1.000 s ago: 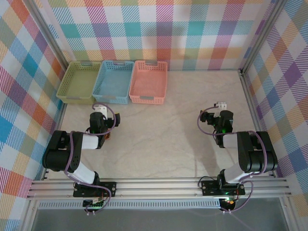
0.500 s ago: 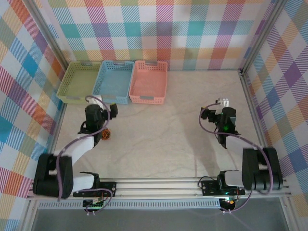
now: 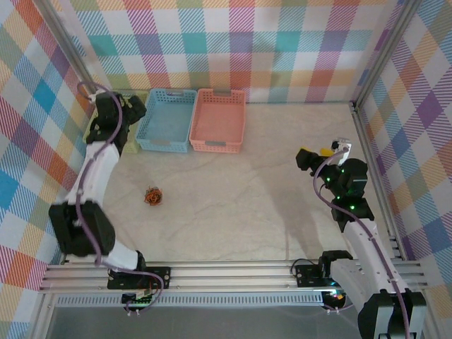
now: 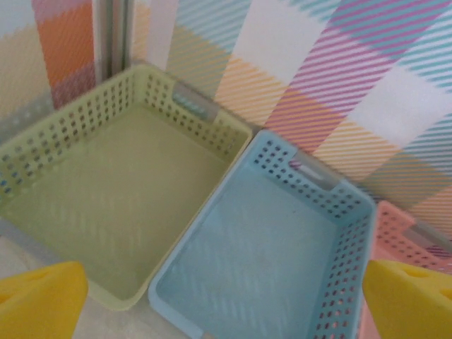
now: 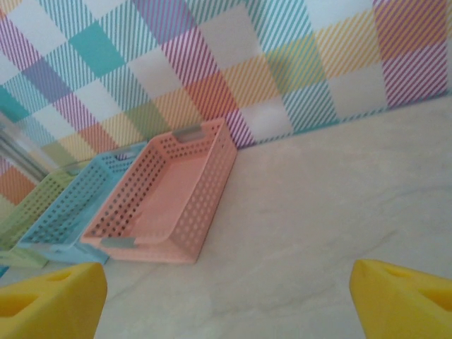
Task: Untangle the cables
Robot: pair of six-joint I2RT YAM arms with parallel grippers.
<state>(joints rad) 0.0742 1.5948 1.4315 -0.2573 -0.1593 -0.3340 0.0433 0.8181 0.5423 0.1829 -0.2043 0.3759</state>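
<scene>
Top external: cables [image 3: 152, 195] lay bunched on table [image 3: 240, 205], well apart from both arms | left pincer [image 4: 226, 307] apart, above green basket [image 4: 92, 183] | right pincer [image 5: 226, 300] apart | judged light, limp, snag-prone; grip a loose outer strand

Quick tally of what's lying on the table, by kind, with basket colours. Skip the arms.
baskets: 3 (green basket, blue basket, pink basket)
cable tangle: 1, one small clump, strands too fine to count apart
total: 4
</scene>
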